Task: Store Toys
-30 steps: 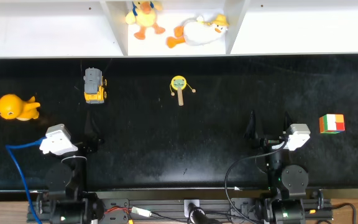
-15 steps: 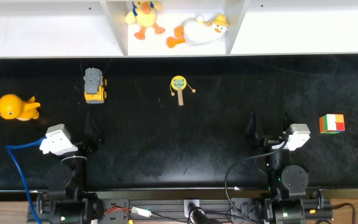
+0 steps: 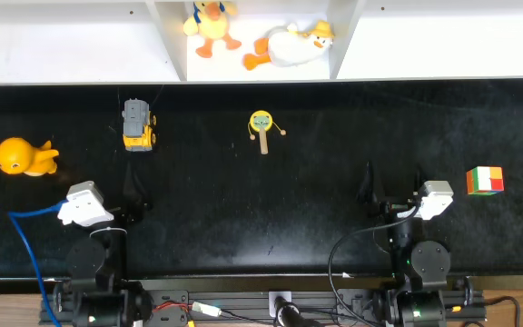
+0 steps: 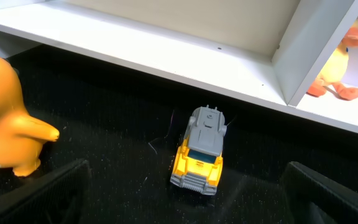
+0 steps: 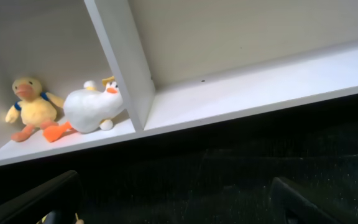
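Observation:
A yellow and grey toy truck [image 3: 138, 124] stands on the black table, straight ahead of my left gripper [image 3: 133, 193], which is held well above the tabletop and open; its fingers [image 4: 48, 193] flank the truck [image 4: 199, 152] from a distance. An orange duck toy [image 3: 24, 156] lies at the far left [image 4: 2, 118]. A small yellow rattle [image 3: 261, 127] sits mid-table. A coloured cube [image 3: 485, 180] lies right of my right gripper [image 3: 393, 188], which is open, fingers [image 5: 316, 199] empty. A yellow duck plush [image 3: 212, 23] and a white goose plush [image 3: 291, 44] lie in the middle shelf compartment.
The white shelf [image 3: 80, 54] runs along the table's far edge, with dividers [image 5: 126, 62] separating its compartments. A blue cable [image 3: 27, 245] loops beside the left arm's base. The black tabletop [image 3: 271, 200] between the two arms is bare.

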